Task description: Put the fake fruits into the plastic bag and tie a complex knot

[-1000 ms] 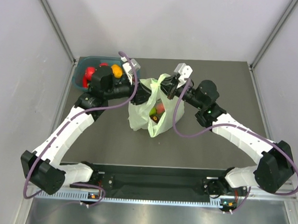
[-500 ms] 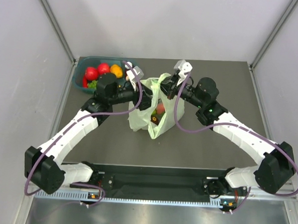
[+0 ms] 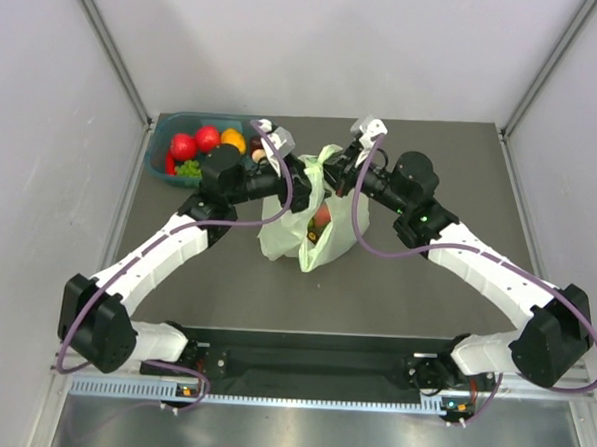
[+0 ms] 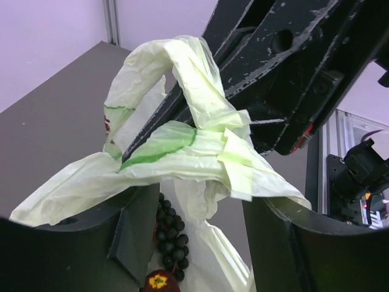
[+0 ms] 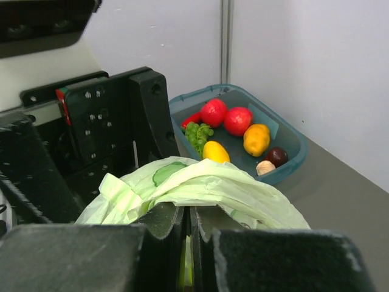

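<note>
Plastic bag [image 3: 309, 239]: I see it standing mid-way across the bench [image 3: 425, 290], fake fruits [image 3: 321, 217] showing through, handles bunched on top between both hands.
Right hand [image 5: 187, 219]: clamped tight on a pale green handle strip of the bag.
Left hand [image 4: 200, 204]: fingers spread wide, handle plastic draped across the gap, dark grapes [image 4: 170, 234] below.
Teal tub [image 5: 285, 159]: far-left corner, red apples [image 5: 237, 120] inside.

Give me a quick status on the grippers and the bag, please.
Left gripper open at bag handles. Right gripper shut on the bag. Several fruits in the tub.
</note>
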Motion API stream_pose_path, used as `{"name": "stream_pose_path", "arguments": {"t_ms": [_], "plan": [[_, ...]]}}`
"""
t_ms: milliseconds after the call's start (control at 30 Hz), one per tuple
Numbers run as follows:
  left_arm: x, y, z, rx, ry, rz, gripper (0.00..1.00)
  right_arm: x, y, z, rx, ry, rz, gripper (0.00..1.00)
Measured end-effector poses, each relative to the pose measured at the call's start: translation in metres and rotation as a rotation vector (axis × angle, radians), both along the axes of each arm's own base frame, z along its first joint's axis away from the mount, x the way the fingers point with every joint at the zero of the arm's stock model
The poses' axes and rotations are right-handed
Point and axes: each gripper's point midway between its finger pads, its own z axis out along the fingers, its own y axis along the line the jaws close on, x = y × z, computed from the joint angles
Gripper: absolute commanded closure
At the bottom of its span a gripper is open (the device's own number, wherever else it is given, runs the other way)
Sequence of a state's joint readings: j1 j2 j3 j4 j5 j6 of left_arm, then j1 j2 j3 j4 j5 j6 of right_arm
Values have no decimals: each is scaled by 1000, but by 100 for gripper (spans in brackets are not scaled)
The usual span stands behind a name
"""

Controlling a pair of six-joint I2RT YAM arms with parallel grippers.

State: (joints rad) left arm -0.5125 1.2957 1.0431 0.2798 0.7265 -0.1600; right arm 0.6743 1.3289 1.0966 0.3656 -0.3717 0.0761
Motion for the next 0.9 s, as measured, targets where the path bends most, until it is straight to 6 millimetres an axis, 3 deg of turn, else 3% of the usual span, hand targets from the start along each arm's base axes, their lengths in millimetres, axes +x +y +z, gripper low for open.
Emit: {"name": "stream_pose_path", "arguments": {"t_ms": [33, 67, 167, 233, 267, 500, 900], "plan": [[1, -2, -2, -1, 4, -4, 45, 0, 0, -1, 0, 6, -3, 100], [2, -4, -4, -2, 11, -6, 57, 0, 0, -2, -2, 12, -4, 100], [5, -9, -11, -6, 39, -19, 76, 1, -1, -4, -6, 21, -8, 100], [7, -12, -12, -10, 54, -25, 97, 1, -1, -4, -4, 25, -10, 100], [8, -13, -11, -15, 59, -27, 100, 1, -1, -4, -3, 27, -12, 100], [13, -15, -4, -22, 72, -17, 100, 8, -6, -2, -8, 43, -62, 100], [19, 3, -7, 114, 195, 107, 100, 27, -37, -29, -102, 166, -243, 100]]}}
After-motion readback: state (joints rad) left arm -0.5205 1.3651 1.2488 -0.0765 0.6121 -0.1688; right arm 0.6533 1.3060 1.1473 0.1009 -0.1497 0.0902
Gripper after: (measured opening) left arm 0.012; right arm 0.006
